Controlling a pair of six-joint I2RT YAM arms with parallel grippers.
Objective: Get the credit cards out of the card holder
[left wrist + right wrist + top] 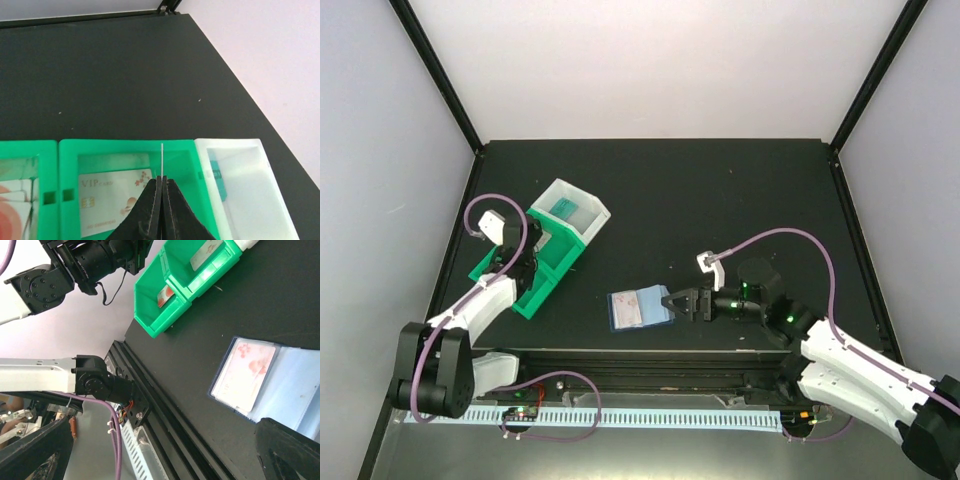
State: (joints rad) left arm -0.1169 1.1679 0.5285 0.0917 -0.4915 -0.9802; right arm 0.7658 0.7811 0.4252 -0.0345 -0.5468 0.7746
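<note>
The card holder [638, 308] lies open and flat near the table's front edge, its pale blue inside up [292, 385]. A pale credit card with pink blossoms [245, 375] sits in its left pocket. My right gripper [670, 304] stands open at the holder's right edge, one dark finger [290, 450] over the blue leaf. My left gripper [162, 182] hangs over the green bin [535, 270], shut on a thin white credit card [161, 159] seen edge-on. Below it a white VIP card [107, 200] lies in the bin.
A white bin [575, 210] holding a teal card [215, 172] adjoins the green bin's far end. The green bin's near compartment holds red-and-white cards [12, 200]. Black rails and a slotted cable duct [660, 418] run along the table's front edge.
</note>
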